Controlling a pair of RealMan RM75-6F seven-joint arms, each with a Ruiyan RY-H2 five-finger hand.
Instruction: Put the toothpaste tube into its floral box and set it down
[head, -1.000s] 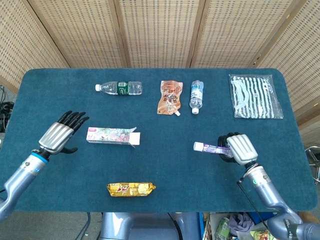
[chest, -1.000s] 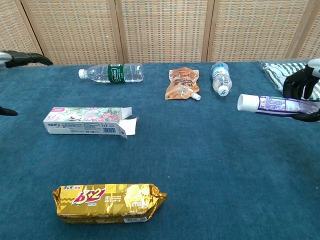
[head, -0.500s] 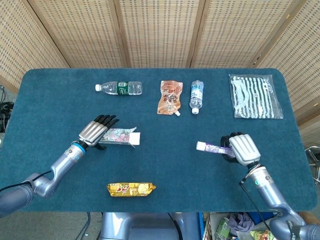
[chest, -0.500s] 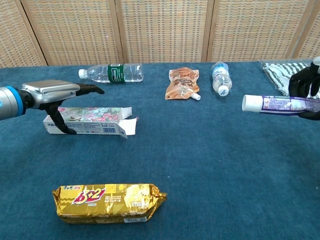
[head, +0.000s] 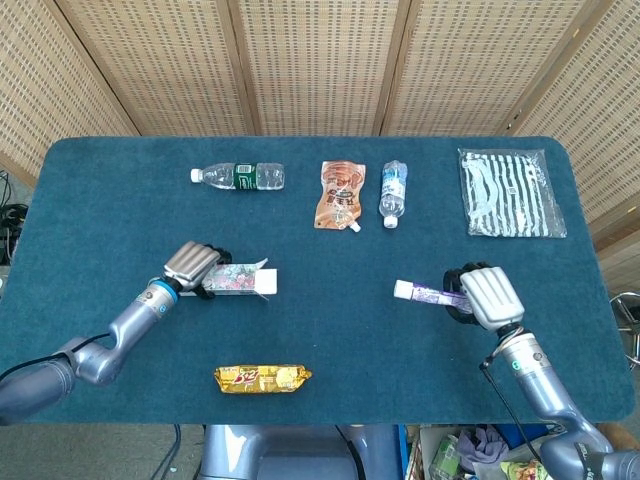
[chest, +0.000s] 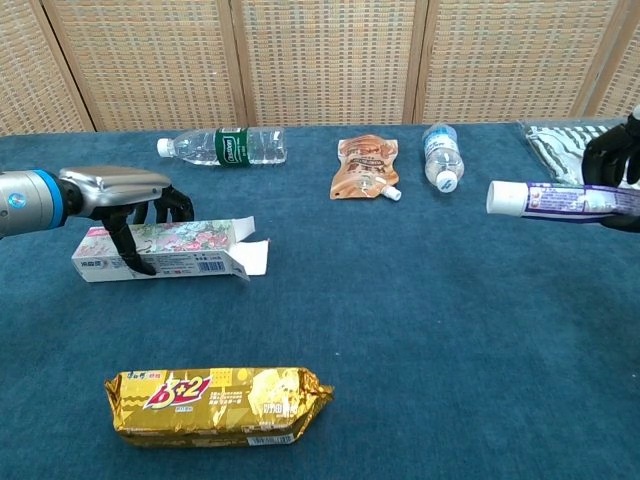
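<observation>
On the blue table (head: 90, 190), left of centre, my left hand (head: 193, 266) grips the floral box (chest: 160, 251), fingers curled over its top, thumb on the near face; open flaps point right. My right hand (head: 478, 295) holds the toothpaste tube (chest: 560, 199) level above the cloth, fingers wrapped round its tail, white cap facing the box, well apart. A gold snack pack (chest: 215, 393) lies near me.

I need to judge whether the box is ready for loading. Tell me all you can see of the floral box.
The floral box is a long cardboard carton, pink and green flowers on top, white printed side. It lies lengthwise on the blue table, end flaps open toward the toothpaste tube. The left hand grips its closed end from above.
</observation>
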